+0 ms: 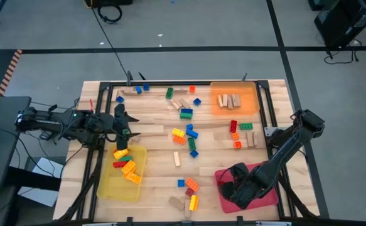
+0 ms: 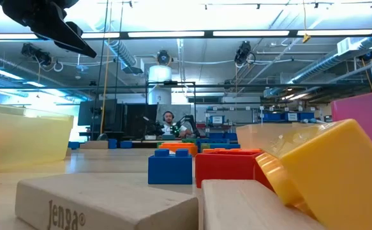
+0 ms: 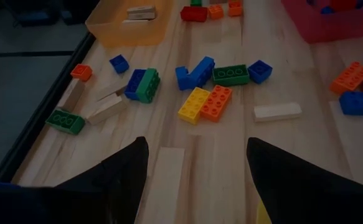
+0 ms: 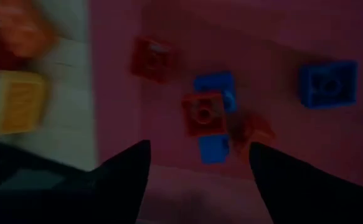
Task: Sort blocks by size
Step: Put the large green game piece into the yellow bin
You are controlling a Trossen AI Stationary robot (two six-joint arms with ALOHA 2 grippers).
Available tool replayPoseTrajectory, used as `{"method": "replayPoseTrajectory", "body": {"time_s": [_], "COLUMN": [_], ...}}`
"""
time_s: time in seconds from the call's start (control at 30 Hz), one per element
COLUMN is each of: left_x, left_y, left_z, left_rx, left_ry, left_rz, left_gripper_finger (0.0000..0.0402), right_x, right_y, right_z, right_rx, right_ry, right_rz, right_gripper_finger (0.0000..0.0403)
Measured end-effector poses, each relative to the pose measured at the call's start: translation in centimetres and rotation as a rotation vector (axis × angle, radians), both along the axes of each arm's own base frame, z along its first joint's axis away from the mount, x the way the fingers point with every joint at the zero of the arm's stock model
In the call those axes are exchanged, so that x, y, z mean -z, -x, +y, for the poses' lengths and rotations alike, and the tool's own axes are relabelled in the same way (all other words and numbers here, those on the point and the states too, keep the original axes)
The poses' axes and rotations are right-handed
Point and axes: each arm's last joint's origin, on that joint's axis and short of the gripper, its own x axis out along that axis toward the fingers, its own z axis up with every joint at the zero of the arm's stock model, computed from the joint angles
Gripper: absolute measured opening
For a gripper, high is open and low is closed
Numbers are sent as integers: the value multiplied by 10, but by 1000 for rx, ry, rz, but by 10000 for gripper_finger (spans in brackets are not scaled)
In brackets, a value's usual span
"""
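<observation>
Across the wooden tabletop (image 1: pixel 157 169), loose blocks (image 1: pixel 186 135) are scattered mid-surface nearer the left tool (image 1: pixel 121 129), held open and empty beside the yellow tray (image 1: pixel 110 188), while the right tool (image 1: pixel 233 182), likewise open, is poised over the red tray (image 1: pixel 270 196).

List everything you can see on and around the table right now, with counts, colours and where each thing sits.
Yellow tray: one, near-left corner; holds several yellow, orange and red blocks.
Orange tray: one, far-right part; holds a few tan wooden blocks.
Red tray: one, near-right corner; small red and blue blocks inside.
Loose blocks: many, red, blue, green, yellow, orange and tan wood, scattered over the table's middle.
Jenga-marked wooden block: one, tan, closest to the low camera.
Person: one, seated far back in the room.
Left gripper: open, above the yellow tray's far edge.
Right gripper: open, over the red tray.
</observation>
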Motion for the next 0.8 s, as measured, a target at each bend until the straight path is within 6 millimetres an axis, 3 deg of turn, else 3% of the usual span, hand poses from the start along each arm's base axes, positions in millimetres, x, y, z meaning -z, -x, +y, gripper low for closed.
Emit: {"method": "replayPoseTrajectory", "body": {"time_s": [0.2,0.37,0.5,0.8], "left_x": [-2,-7,-9,-6], "left_y": [-1,-4,-5,-11], "left_z": [0,-1,-1,4], "left_rx": [-14,-9,-25,-272], "left_ry": [26,25,51,102], "left_rz": [-31,-87,-114,-161], "left_gripper_finger": [278,278,278,279], "right_x": [-32,-56,-69,-90], "right_y": [9,13,14,12], "right_z": [-18,-50,-84,-155], "right_rx": [2,6,-33,-245], "right_ry": [83,248,368,472], "right_rz": [-198,-330,-310,-235], "right_gripper_finger": [244,223,214,188]}}
